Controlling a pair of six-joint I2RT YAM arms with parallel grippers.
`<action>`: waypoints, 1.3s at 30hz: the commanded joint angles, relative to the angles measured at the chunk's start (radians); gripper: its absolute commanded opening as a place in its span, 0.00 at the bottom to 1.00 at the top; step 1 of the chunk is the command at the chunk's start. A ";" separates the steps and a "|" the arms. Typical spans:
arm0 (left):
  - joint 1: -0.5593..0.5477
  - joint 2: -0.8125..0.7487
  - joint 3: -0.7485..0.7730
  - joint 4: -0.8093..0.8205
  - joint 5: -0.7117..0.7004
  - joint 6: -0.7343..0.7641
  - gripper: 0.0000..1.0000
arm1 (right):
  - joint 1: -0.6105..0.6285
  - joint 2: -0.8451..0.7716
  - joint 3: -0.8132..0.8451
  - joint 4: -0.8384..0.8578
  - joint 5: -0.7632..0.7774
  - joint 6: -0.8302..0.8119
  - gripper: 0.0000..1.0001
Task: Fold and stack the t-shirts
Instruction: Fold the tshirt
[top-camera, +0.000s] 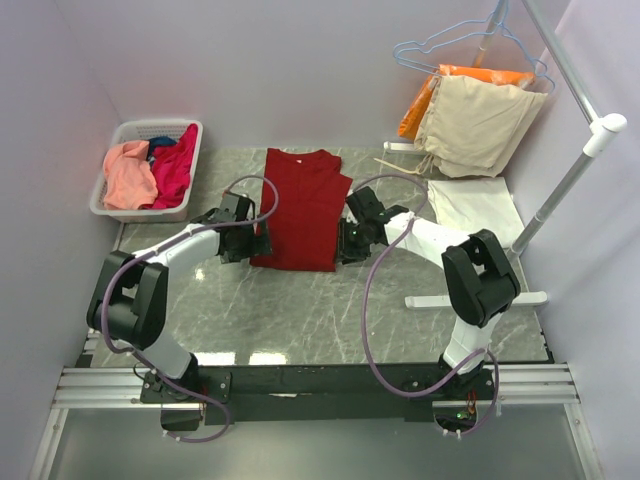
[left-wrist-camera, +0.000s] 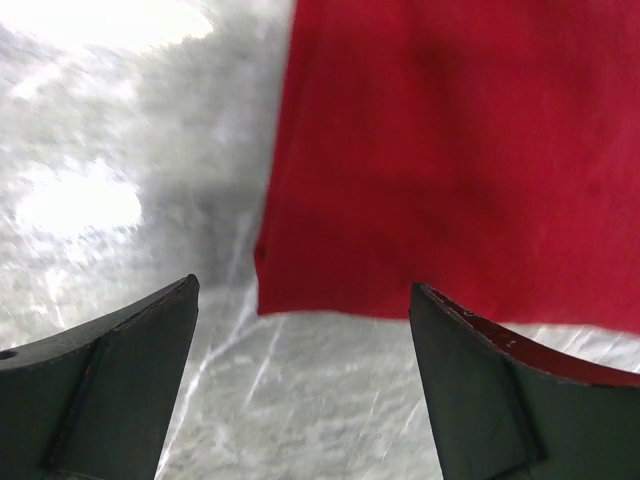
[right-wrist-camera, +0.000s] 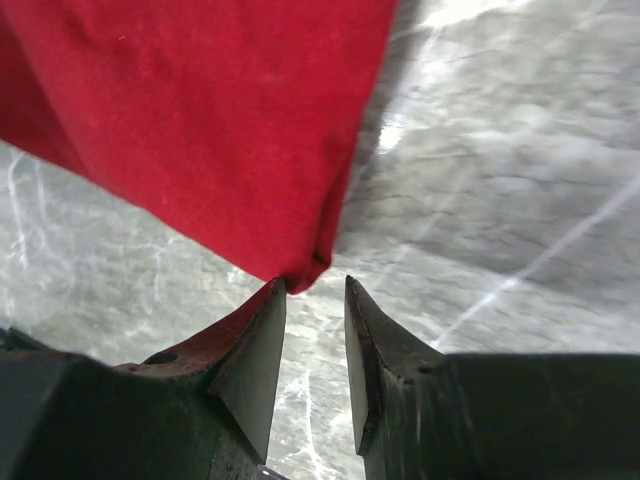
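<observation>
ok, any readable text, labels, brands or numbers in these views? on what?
None: no legible word, number, logo or sign in any of the three views.
dark red t-shirt: plain, no print or tag showing.
white basket: no label visible.
beige garment on the hanger: no print visible.

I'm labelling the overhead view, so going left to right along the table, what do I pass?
White plastic laundry basket, left arm's tool, dark red cloth t-shirt, right arm's tool, cream-white folded t-shirt, white metal rack pole.
</observation>
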 joint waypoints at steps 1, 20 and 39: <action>0.035 -0.040 -0.018 0.113 0.037 -0.052 0.91 | 0.009 -0.014 -0.019 0.093 -0.074 -0.016 0.37; 0.059 0.060 -0.012 0.130 0.077 -0.074 0.78 | 0.015 0.041 -0.078 0.173 -0.154 -0.034 0.36; 0.059 0.050 0.000 0.023 0.094 -0.074 0.01 | 0.024 0.078 -0.062 0.134 -0.148 -0.033 0.00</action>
